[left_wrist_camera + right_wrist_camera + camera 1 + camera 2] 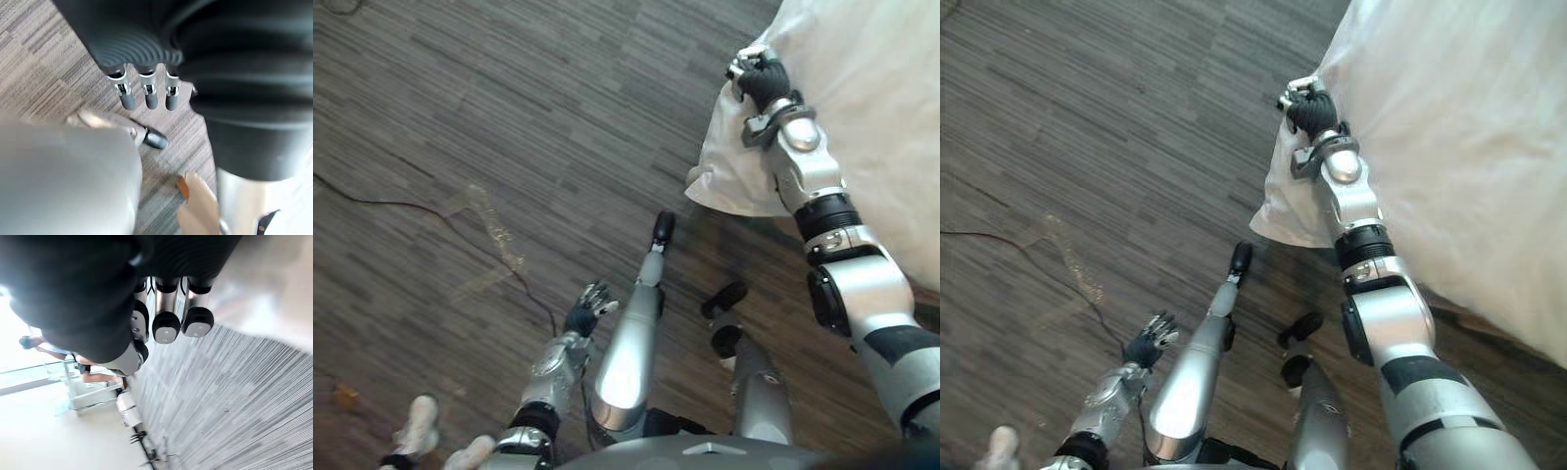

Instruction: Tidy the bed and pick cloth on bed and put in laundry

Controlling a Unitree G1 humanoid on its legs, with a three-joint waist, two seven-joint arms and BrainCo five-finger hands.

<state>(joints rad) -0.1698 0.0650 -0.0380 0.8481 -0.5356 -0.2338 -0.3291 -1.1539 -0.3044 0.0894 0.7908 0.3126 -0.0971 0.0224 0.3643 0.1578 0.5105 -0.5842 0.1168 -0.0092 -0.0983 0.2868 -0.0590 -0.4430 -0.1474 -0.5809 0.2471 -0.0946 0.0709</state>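
Note:
A bed under a white sheet (871,127) fills the upper right, and its corner hangs down toward the dark wood-grain floor. My right hand (764,80) is stretched out to the sheet's (1449,147) left edge, with the fingers (166,325) curled at that edge and the cloth right beside them. My left hand (590,307) hangs low over the floor at the lower left, well away from the bed. Its fingers (149,95) are straight and hold nothing.
A person's white shoes (419,427) stand on the floor at the lower left. Strips of clear tape (494,230) are stuck to the floor left of centre, and a small orange scrap (345,395) lies at the far left.

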